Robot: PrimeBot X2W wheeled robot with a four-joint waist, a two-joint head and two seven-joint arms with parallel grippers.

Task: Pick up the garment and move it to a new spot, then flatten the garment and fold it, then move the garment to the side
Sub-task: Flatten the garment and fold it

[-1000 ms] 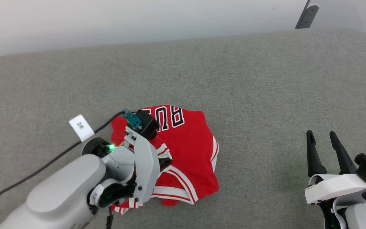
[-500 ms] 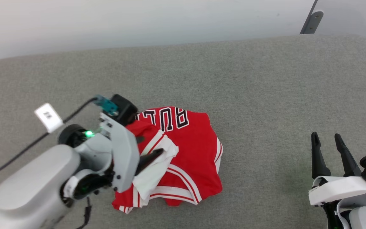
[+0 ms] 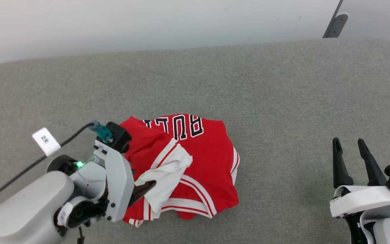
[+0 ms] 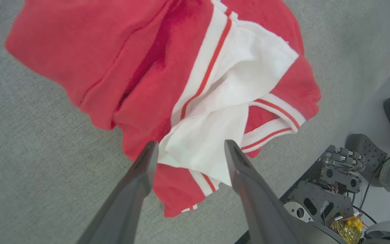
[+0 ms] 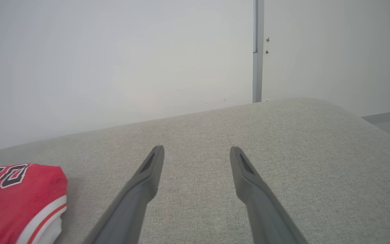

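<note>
The garment [image 3: 201, 159] lies crumpled on the gray fabric-covered table [image 3: 283, 95], left of the middle and toward the near edge in the head view. Its red body is bunched up, and its black, white-outlined letters [image 3: 181, 127] read upside down along the far edge. One white sleeve [image 3: 166, 176] with striped trim is flopped across the near left part of the heap. My left gripper [image 4: 191, 146] hangs at that near left side with its fingers spread wide, clamping nothing. In my left wrist view the white sleeve shows just past the two fingertips, in the gap between them. I cannot tell whether either finger touches the cloth. A black cable [image 3: 12, 183] with a white tag [image 3: 46, 141] trails from that wrist across the table. My right gripper [image 3: 348, 142] is well apart from the garment, at the near right over bare table, its fingers also parted and empty. In my right wrist view the garment's red edge shows at the lower left, with a pale wall [image 5: 113, 61] behind the table's far rim. Off the table's edge, my left wrist view catches a person's dark perforated shoe [image 4: 361, 145] on the floor.
</note>
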